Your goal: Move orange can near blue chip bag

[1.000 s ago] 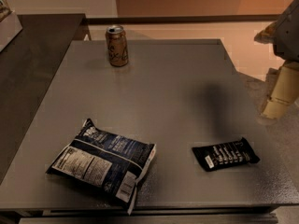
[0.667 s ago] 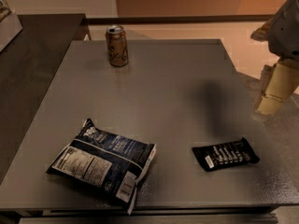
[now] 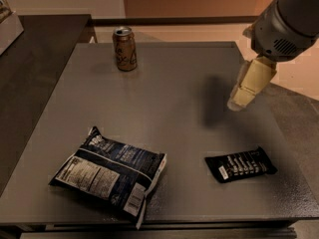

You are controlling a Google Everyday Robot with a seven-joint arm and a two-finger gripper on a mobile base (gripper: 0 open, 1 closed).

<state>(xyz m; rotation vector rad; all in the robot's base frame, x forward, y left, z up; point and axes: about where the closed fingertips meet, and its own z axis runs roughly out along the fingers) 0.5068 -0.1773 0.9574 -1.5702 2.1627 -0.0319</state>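
The table (image 3: 169, 108) is a matt grey slab, faintly speckled, with a dull sheen near its front edge; at eleven o'clock on it the orange can (image 3: 124, 50) looks like thin metal, silver top shiny, side smooth and satin; at seven o'clock the blue chip bag (image 3: 110, 175) is crinkled glossy plastic film; at four o'clock the black wrapper (image 3: 240, 165) is smooth, shiny film; the gripper (image 3: 249, 86), at two o'clock over the table's right side, looks like matt cream plastic beneath a smooth grey moulded arm housing (image 3: 286, 26).
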